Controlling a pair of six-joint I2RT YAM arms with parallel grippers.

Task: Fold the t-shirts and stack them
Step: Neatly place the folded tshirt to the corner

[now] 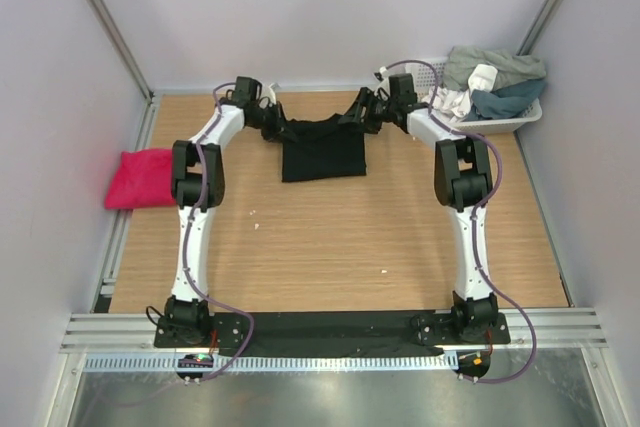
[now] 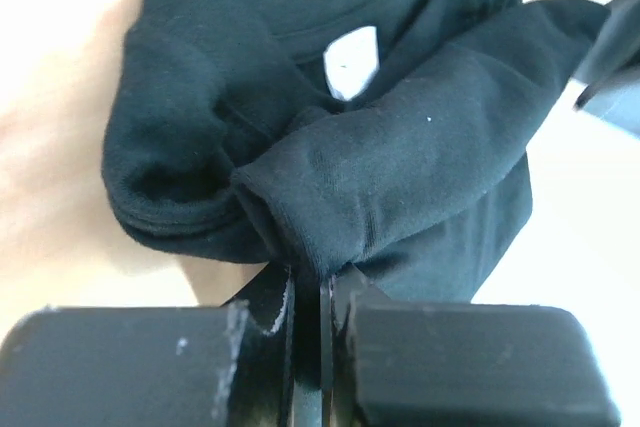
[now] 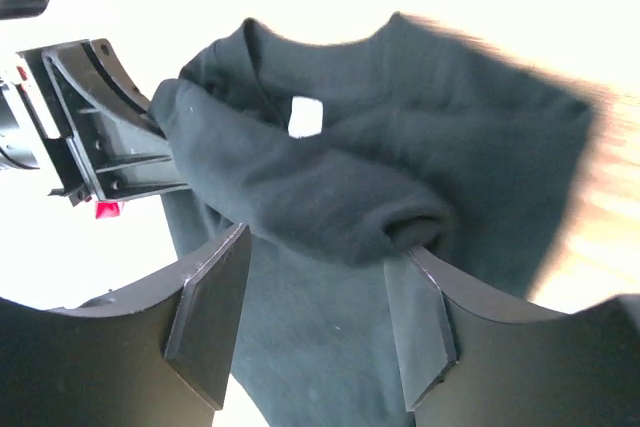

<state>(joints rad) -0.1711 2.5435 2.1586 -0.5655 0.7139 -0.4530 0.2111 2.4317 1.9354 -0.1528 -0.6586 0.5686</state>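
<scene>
Top external showed you the wooden counter (image 1: 330,247) first, with the black t-shirt (image 1: 322,152) lying near its far edge, between the two arms; the shirt was already narrowed to a rough rectangle, its lower part flat on the counter and its upper part bunched where both arms met it; by my reading you were midway through folding this one, with the sleeves or shoulders not yet laid flat and the final fold not yet made.

The white basket (image 1: 520,119) sat at the far right corner, heaped with other clothes (image 1: 495,72), just beside your right arm's elbow; I judged it could crowd a wide swing on that side.

The pink t-shirt (image 1: 140,179) lay well apart at the left edge of the counter as a compact bundle; whether it was properly folded I could not tell; stacking was not yet done, since the two shirts lay far from each other.

Your left gripper (image 2: 320,292) was closed tight on a rolled fold of the black cloth, the jaws nearly meeting; your right gripper (image 3: 325,247) stood with jaws wide apart, pinching nothing, a rolled sleeve lying across between them and touching one finger.

The small white tag (image 2: 350,62) showed inside the collar, facing up, so the neck opening lay toward the arms' far reach.
</scene>
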